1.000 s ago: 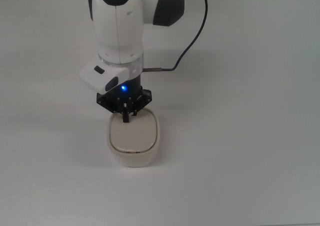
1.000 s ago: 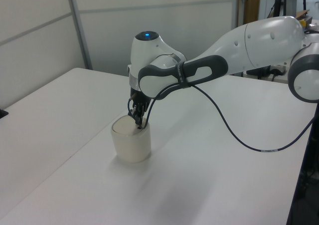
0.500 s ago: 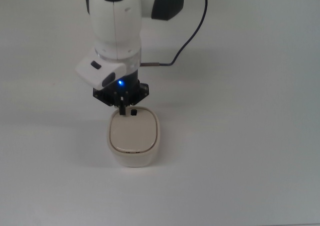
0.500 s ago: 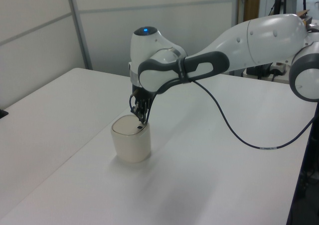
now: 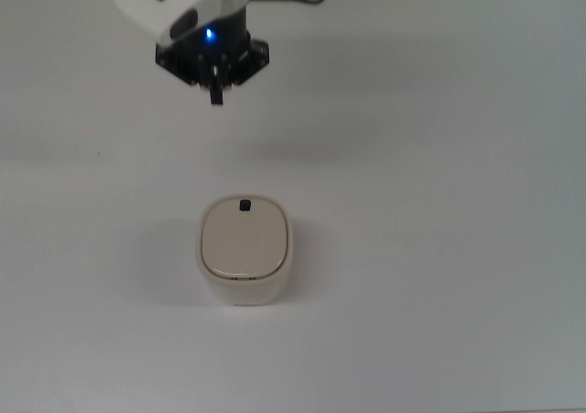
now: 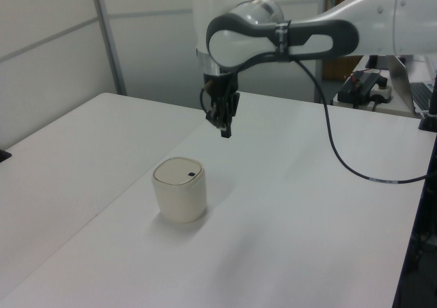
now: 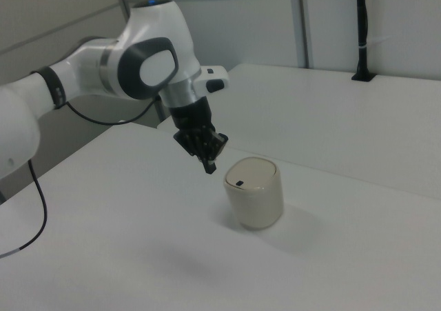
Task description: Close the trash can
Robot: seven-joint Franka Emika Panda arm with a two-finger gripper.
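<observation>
- The trash can (image 5: 244, 250) stands upright on the white table (image 5: 439, 248), a little below the centre of the top view and slightly toward the top view's left.
- It is a cream-white, rounded-square bin, and its beige lid (image 5: 244, 238) lies flat and flush on the rim, so it is closed.
- A small black button (image 5: 244, 206) sits at the 12 o'clock edge of the lid in the top view; in the left view the button (image 6: 190, 175) shows on the side of the lid toward the left view's right.
- My end effector (image 5: 217, 95) hangs in the air, well apart from the trash can, at about 12 o'clock from it in the top view, near the upper edge.
- In the left view my end effector (image 6: 224, 132) is raised well above the lid and up toward 1 o'clock from the trash can (image 6: 180, 197).
- In the right view my end effector (image 7: 209, 166) points down and sits just beside the trash can (image 7: 255, 192), toward 10 o'clock from it, not touching.
- My fingers are drawn together into a single dark tip with no gap that I can see, and they hold nothing.
- A black cable (image 6: 341, 159) loops down from my arm (image 6: 307, 35) over the table in the left view.
</observation>
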